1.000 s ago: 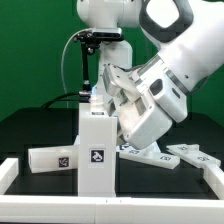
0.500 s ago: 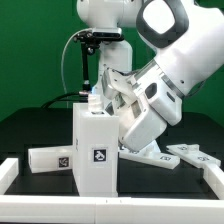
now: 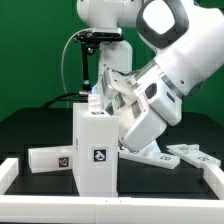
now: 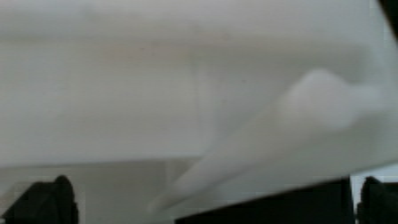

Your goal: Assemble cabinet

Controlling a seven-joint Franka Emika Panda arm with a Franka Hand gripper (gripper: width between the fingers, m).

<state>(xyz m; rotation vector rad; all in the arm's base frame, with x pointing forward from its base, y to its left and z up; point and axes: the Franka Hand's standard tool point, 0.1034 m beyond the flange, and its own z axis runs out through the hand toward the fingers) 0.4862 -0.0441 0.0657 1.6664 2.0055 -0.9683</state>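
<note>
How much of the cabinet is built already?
Done: the tall cabinet box stands upright as one piece. In hand: the claw is at the box's top, though whether it grips anything is unclear. Left: a small white part lies loose beside the box, on the exterior view's left, so more fitting probably remains.

I can't read any words, brand names or numbers on either feed. The only signs are square black-and-white marker tags. One is on the front face of the upright cabinet box at the bench's front edge. Another is on the small white panel lying toward the exterior view's left. Smudged ones mark the flat white pieces toward the exterior view's right. The wrist view is all blur.
</note>
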